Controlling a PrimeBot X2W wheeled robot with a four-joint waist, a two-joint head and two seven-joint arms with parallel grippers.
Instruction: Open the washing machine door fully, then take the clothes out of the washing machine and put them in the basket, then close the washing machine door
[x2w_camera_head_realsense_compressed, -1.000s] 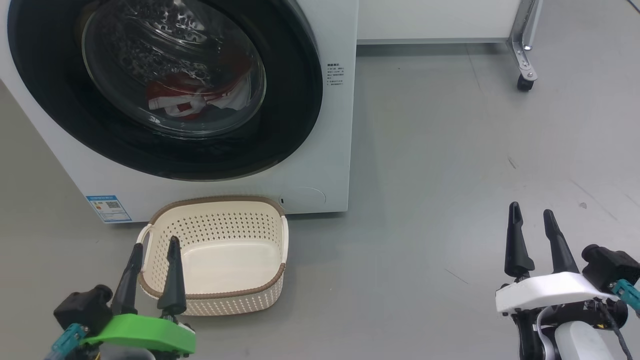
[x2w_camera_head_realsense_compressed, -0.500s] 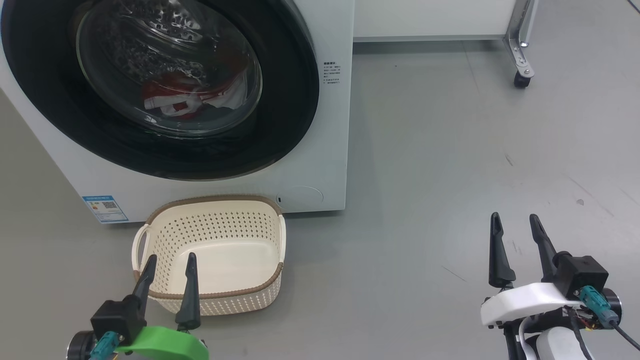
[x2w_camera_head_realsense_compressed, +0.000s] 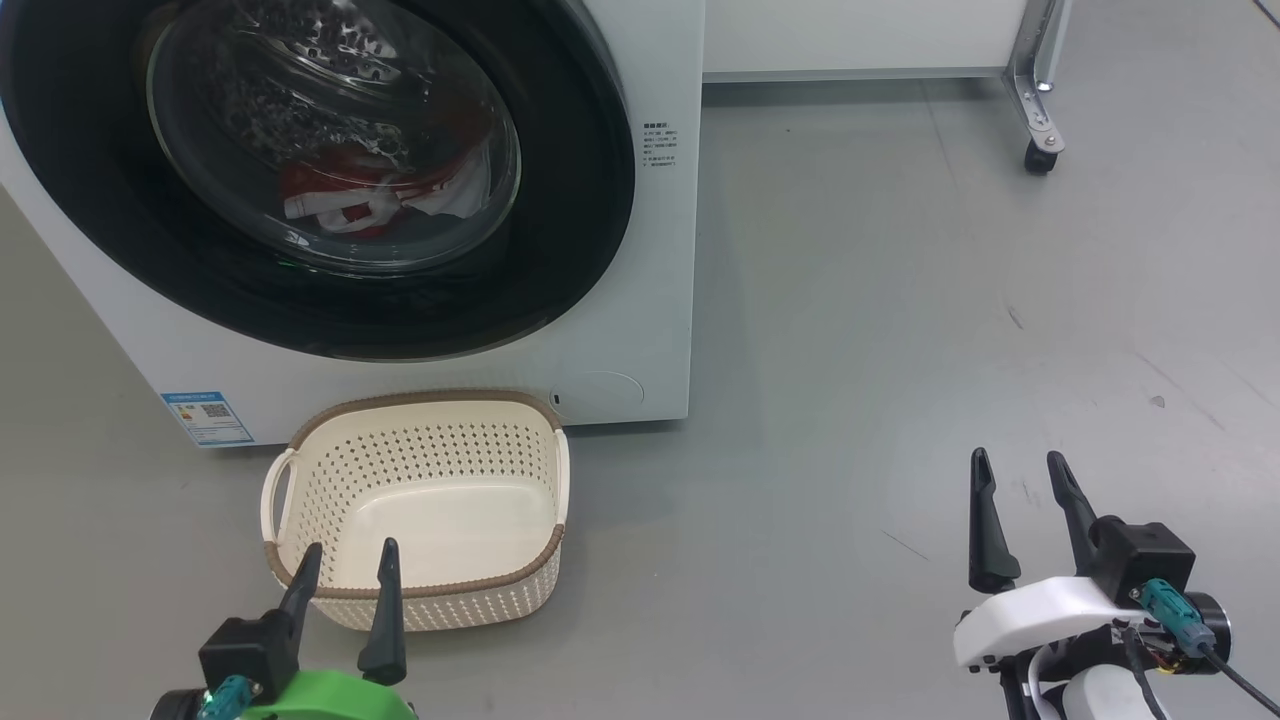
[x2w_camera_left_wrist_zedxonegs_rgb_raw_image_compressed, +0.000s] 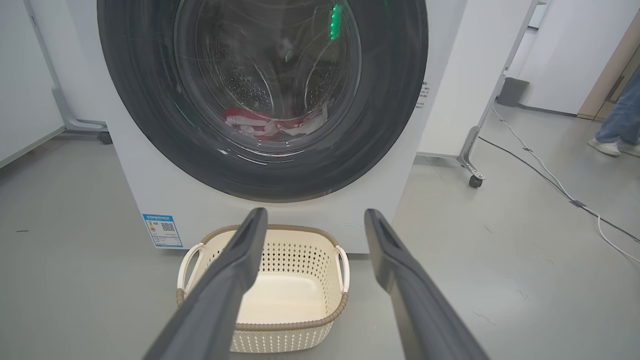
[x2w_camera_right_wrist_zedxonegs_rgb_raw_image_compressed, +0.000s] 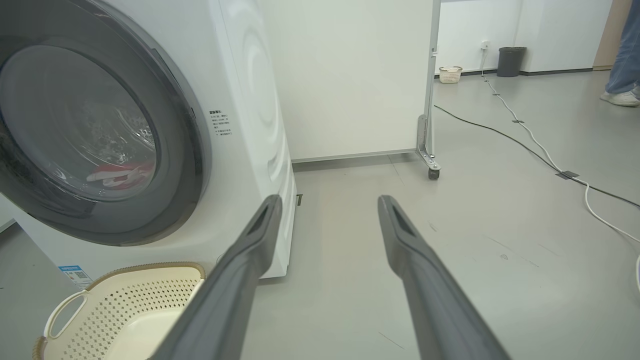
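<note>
The white washing machine (x2w_camera_head_realsense_compressed: 640, 320) stands ahead on the left, its black-rimmed round door (x2w_camera_head_realsense_compressed: 560, 250) shut against the front. Through the glass, red and white clothes (x2w_camera_head_realsense_compressed: 380, 195) lie at the bottom of the drum. The cream basket (x2w_camera_head_realsense_compressed: 420, 600) sits empty on the floor just before the machine. My left gripper (x2w_camera_head_realsense_compressed: 350, 560) hangs open at the basket's near rim, holding nothing. Far right over bare floor, my right gripper (x2w_camera_head_realsense_compressed: 1018, 470) is open too. The left wrist view looks at the door (x2w_camera_left_wrist_zedxonegs_rgb_raw_image_compressed: 390, 125), clothes (x2w_camera_left_wrist_zedxonegs_rgb_raw_image_compressed: 270, 125) and basket (x2w_camera_left_wrist_zedxonegs_rgb_raw_image_compressed: 280, 325); the right wrist view has the door (x2w_camera_right_wrist_zedxonegs_rgb_raw_image_compressed: 185, 165) and basket (x2w_camera_right_wrist_zedxonegs_rgb_raw_image_compressed: 100, 320).
A white panel on a castor frame (x2w_camera_head_realsense_compressed: 1040, 150) stands behind the machine to the right. Cables (x2w_camera_right_wrist_zedxonegs_rgb_raw_image_compressed: 540, 155) run across the grey floor at the right. A person's shoe and trouser leg (x2w_camera_left_wrist_zedxonegs_rgb_raw_image_compressed: 615, 135) show far right. A bin (x2w_camera_right_wrist_zedxonegs_rgb_raw_image_compressed: 510, 61) stands by the far wall.
Both grippers have drawn back toward me and lower in the head view, staying open. The head camera has shifted slightly; machine, door and basket stay in place.
</note>
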